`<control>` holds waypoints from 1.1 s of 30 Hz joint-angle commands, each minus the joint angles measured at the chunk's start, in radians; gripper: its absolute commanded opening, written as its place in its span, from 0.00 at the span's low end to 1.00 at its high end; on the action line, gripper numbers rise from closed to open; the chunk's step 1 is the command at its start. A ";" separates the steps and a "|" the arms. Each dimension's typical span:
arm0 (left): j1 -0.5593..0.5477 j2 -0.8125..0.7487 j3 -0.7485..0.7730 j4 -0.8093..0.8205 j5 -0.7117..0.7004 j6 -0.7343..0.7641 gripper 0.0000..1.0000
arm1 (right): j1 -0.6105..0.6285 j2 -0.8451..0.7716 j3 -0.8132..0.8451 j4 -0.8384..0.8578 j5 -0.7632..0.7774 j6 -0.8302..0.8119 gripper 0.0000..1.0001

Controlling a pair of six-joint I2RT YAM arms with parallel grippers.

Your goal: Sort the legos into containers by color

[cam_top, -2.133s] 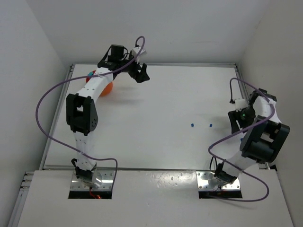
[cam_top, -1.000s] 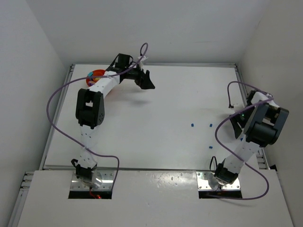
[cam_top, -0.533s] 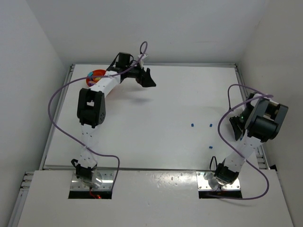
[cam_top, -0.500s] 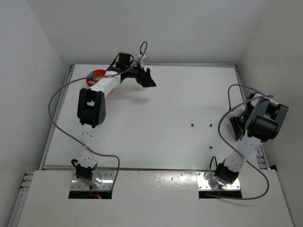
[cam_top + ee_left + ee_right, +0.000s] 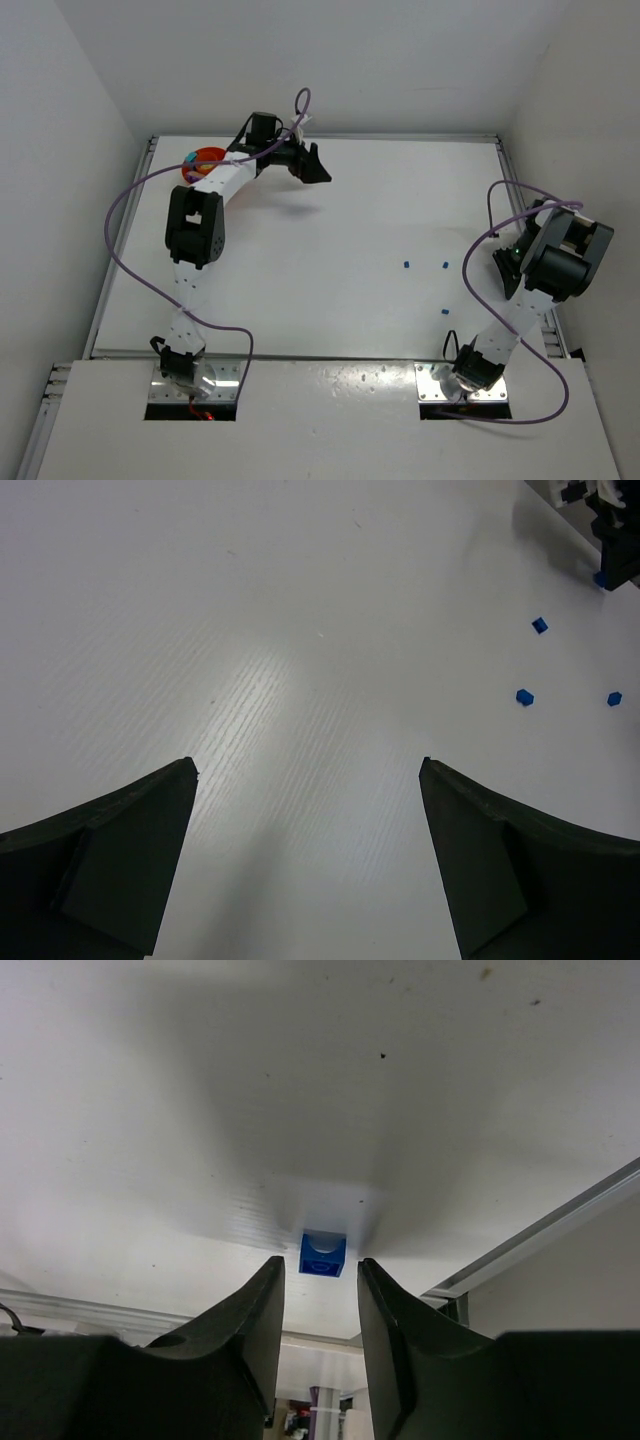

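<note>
Bowl (image 5: 206,156), far left, holds several bricks; left gripper (image 5: 316,170) beside it, spread, empty; right gripper (image 5: 320,1262), near right, narrowed around a blue brick (image 5: 322,1252), grasp unclear; three blue bits (image 5: 408,264) loose mid-table, so sorting isn't finished yet.

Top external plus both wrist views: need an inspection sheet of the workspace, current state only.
Surface: white table, a few small dark specks in the right wrist view.
Job's things: orange bowl at the far left corner, partly behind the left arm, coloured pieces inside. Three loose blue legos right of centre. A fourth blue lego near the right edge.
Clutter: nothing seen.
Grippers: left tool wide open, empty, over bare table. Right tool narrowly open, straddling the fourth blue lego, a gap on each side.
Cables: left purple cable and right purple cable loop freely off the arms.
Surroundings: white walls; metal rail along the table edge.
</note>
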 commanded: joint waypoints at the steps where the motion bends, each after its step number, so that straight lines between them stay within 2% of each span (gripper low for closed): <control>1: 0.008 0.003 0.044 0.047 0.023 -0.018 1.00 | -0.004 -0.006 0.000 0.023 0.001 -0.015 0.35; 10: 0.008 -0.007 0.023 0.065 0.002 -0.037 1.00 | 0.014 -0.006 -0.029 0.043 -0.008 -0.015 0.30; 19: 0.008 -0.027 0.004 0.065 -0.050 -0.037 1.00 | 0.014 -0.006 0.012 0.010 -0.072 -0.015 0.13; 25: 0.008 -0.054 -0.005 0.065 -0.032 -0.090 1.00 | 0.040 -0.096 0.152 -0.092 -0.320 -0.015 0.04; 30: 0.017 -0.105 -0.034 0.087 0.057 -0.217 1.00 | 0.124 -0.118 0.304 -0.142 -0.624 0.132 0.00; 33: 0.017 -0.178 -0.167 0.214 0.106 -0.291 1.00 | 0.204 -0.107 0.353 -0.121 -0.803 0.255 0.00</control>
